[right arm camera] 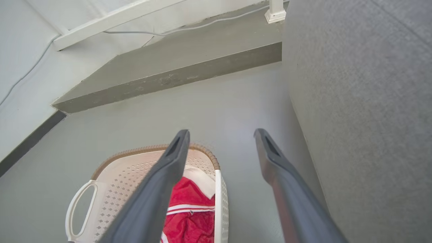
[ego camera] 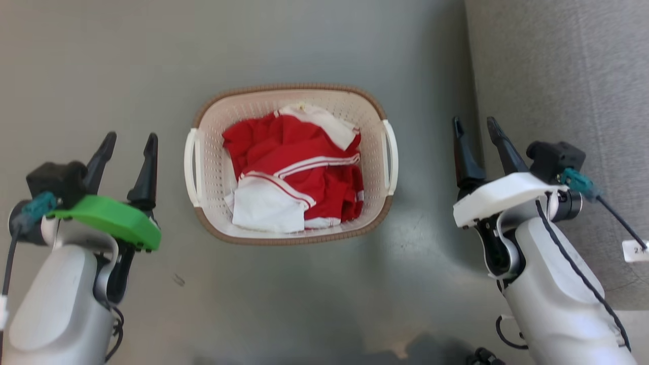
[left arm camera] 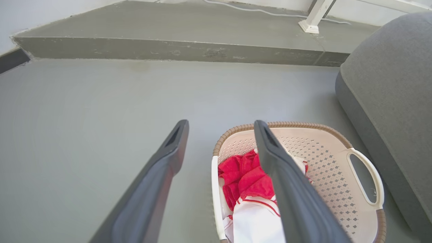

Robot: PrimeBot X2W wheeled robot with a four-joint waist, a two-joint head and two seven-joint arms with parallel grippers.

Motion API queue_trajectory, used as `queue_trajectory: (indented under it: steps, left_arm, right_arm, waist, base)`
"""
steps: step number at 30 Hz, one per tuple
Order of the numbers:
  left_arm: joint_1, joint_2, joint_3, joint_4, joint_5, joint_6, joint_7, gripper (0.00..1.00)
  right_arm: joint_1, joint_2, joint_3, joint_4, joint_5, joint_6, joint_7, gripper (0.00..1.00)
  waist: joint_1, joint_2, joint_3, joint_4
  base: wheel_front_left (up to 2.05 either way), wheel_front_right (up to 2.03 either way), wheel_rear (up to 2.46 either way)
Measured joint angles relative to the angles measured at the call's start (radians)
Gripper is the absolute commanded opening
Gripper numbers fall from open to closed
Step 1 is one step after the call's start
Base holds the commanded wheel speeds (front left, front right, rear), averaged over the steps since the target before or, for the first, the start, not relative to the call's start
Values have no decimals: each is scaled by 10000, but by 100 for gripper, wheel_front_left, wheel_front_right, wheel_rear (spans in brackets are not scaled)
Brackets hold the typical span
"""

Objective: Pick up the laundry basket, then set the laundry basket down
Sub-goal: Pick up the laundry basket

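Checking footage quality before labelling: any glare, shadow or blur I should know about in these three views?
Head view: sharp, with a pale sheen on the floor beside the laundry basket and a dark shadow along the bottom edge. Left wrist view: the left gripper blurs toward the lens. Right wrist view: the right gripper blurs likewise, and the floor ahead is washed pale.

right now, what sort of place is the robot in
Likely a room in a home: a laundry basket of red-and-white clothes sits on a grey floor, beside a grey upholstered seat, possibly a sofa, with a raised step beyond.
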Motion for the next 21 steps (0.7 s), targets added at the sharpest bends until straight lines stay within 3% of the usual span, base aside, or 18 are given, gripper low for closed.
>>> queue_trajectory:
  steps: [21]
  left_arm:
    - [-2590, -171, -1406, 1921, -558, -17, 694, 100]
  right_arm:
    - [-2585, -84, 1501, 2761, 1110, -79, 35, 100]
  waist:
    - [0, 0, 2534, 220]
  base:
    - [0, 0, 0]
